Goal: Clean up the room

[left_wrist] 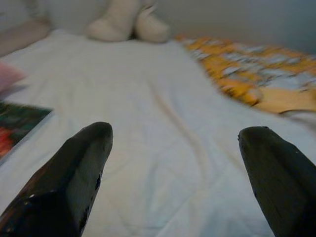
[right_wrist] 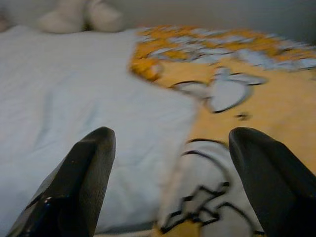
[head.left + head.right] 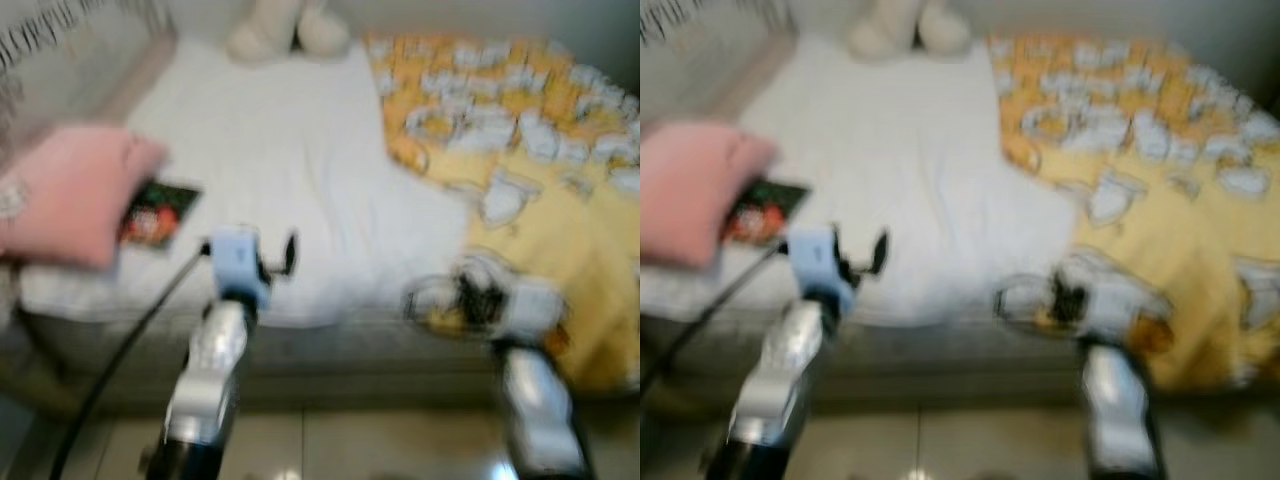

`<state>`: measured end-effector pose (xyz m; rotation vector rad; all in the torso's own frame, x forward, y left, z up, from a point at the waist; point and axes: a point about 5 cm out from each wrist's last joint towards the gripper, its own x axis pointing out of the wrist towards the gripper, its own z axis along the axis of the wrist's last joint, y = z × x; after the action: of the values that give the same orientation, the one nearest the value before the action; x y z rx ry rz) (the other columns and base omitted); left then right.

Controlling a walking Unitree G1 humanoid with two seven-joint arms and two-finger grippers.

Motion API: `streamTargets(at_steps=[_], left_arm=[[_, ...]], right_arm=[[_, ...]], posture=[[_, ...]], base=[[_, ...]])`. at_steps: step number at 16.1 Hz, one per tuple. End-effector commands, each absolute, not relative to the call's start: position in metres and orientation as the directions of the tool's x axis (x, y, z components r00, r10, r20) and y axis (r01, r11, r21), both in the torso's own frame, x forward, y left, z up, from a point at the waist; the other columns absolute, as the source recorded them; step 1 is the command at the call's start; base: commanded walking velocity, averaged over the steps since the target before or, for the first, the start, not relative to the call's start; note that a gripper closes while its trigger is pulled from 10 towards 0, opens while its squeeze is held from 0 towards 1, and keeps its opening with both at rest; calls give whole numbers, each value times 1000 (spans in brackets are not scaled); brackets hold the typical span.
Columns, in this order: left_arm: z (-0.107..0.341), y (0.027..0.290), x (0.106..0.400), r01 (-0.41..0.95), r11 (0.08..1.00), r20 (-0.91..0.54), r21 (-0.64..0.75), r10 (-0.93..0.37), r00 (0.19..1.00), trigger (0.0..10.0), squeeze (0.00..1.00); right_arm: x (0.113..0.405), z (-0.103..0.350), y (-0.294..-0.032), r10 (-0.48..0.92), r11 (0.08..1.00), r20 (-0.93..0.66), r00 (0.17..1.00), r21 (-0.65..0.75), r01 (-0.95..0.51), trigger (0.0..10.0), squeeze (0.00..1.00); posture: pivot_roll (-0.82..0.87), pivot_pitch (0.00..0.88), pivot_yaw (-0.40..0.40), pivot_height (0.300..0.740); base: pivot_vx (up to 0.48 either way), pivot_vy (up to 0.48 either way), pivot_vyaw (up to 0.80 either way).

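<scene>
Your left gripper (image 1: 175,163) wide apart over white sheet (image 3: 290,160); right gripper (image 2: 173,163) wide apart at yellow blanket (image 3: 540,200) edge. Head views blurred.

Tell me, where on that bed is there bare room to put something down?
The widest free patch is the white sheet in the middle, bordered by the pink pillow and book on the robot's left, the yellow blanket on its right and the plush toy at the far end. Both open grippers, left and right, hover at the near edge.
</scene>
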<state>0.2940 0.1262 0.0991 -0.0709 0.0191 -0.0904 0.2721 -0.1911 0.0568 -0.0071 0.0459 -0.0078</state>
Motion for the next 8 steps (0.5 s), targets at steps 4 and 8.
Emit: streamTargets(at_steps=[4,8], left_arm=[[109,122,305,77,995,26,-70,-76,997,10000,0],[109,121,311,86,994,38,-68,-84,996,10000,0]], right_arm=[[282,58,-179,50,999,-61,997,-19,-51,10000,0],[283,57,-183,36,999,-71,997,-31,-39,10000,0]], posture=[[-138,0,47,740],[-150,0,52,740]], base=[[294,-375,0],[294,-376,423]])
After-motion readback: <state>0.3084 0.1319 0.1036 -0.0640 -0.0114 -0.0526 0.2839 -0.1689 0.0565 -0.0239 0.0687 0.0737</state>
